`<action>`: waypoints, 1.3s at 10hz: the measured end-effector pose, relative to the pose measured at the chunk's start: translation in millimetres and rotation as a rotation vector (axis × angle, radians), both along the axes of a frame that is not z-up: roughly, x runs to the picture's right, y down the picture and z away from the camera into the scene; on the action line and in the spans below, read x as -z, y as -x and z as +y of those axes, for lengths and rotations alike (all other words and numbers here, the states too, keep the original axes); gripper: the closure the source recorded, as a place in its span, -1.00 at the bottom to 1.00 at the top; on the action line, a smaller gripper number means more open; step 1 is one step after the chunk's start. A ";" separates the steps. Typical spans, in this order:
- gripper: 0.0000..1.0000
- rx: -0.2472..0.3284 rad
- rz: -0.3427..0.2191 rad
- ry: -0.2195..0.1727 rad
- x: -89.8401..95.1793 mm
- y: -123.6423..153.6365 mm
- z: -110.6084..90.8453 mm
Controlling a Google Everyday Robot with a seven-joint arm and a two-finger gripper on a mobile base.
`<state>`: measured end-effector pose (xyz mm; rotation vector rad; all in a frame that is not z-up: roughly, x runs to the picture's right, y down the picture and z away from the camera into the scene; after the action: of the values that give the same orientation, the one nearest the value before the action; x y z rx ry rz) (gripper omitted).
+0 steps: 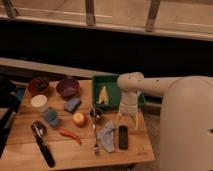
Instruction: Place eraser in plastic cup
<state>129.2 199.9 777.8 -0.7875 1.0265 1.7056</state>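
Two-finger gripper [127, 124] is held near the right edge of the wooden bench [75, 159], pointed downward at the end of a white arm [150, 86] that is extended from the right. Its fingers [120, 120] are seen spread apart, and nothing is gripped between them. The flat black rectangular eraser [123, 136] is laid on the bench just in front of the gripper, toward the front right corner; the two are not touching. The small round grey-blue plastic cup [50, 117] is stood upright toward the left edge, well apart from the eraser. A cream-white round container [39, 103] is placed just behind the cup, and a blue rectangular block [72, 104] is set to its rear right. A green rectangular tray [96, 84] is located at the rear right corner, and a pale yellow item [103, 95] is contained in it. A reddish-brown bowl [38, 85] and a purple bowl [67, 87] are set along the rear edge. A crumpled grey cloth [106, 136] is laid just left of the eraser. A black-handled utensil [44, 147] is laid near the front left corner.
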 end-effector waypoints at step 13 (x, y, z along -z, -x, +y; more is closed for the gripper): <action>-0.23 -0.025 -0.033 0.090 -32.4 -1.4 31.1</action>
<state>130.6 231.0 810.2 -0.8861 1.0809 1.6716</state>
